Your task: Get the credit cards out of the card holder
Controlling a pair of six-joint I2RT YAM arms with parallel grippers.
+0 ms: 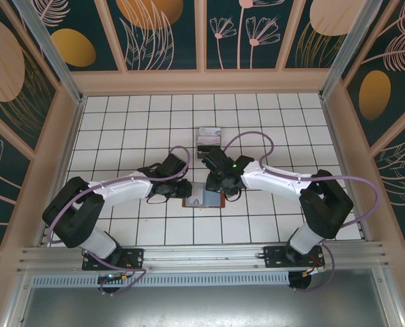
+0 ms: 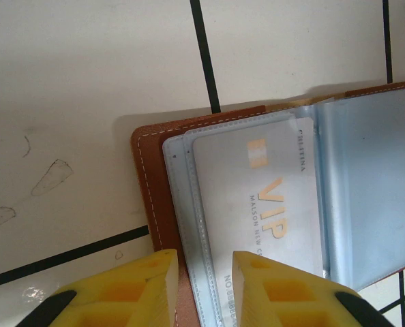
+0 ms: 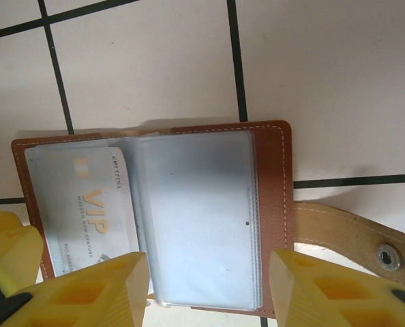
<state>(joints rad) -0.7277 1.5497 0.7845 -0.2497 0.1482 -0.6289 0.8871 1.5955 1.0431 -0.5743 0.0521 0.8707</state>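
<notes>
Jaws of left gripper [image 2: 204,262] narrowly apart, tips at card holder [image 2: 148,184] left-page edge; grip unclear. Jaws of right gripper [image 3: 209,266] spread wide, straddling holder's right sleeves. Holder lies open; grey VIP credit card [image 2: 257,197] in left sleeve.

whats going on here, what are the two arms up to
Two robot arms are working over an open brown leather folding wallet lying flat on the white tiled table. The left pincer sits at its left edge, fingers narrowly apart; the right pincer is open over the clear plastic sleeves. A pale grey VIP card is still tucked in a sleeve.
</notes>
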